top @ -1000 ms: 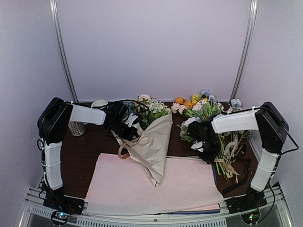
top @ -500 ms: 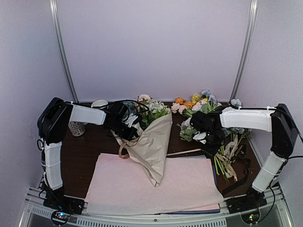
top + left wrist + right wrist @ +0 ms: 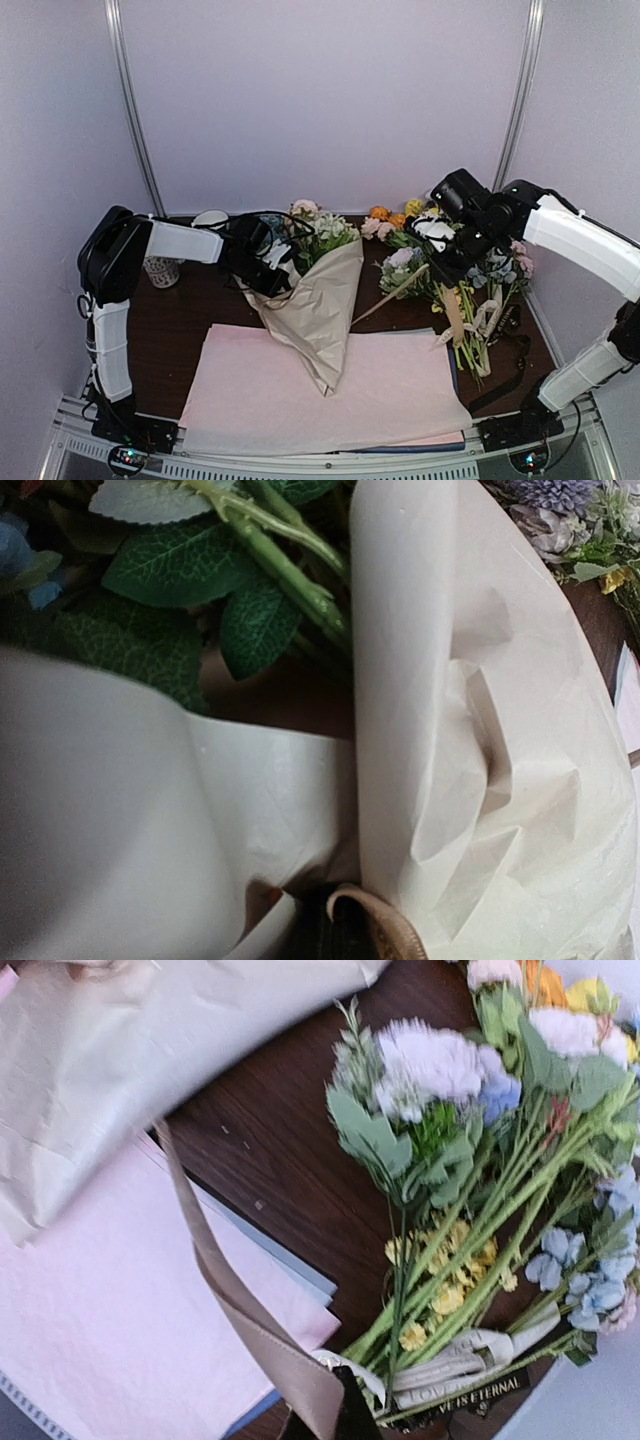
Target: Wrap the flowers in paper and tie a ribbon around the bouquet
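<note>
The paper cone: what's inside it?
Green leaves and stems go into the paper cone; flower heads stick out at its wide end. Lower down, paper hides the stems.

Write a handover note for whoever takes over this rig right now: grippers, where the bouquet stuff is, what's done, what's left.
Left gripper: shut, pinching the bouquet at its upper left edge.
Right gripper: shut on the ribbon, raised over the loose bunch.
The ribbon runs taut from there to the bouquet's right side. The bouquet's tip lies on the pink sheets.
Done: flowers wrapped.
Left: pass the ribbon round and tie the bow.
</note>
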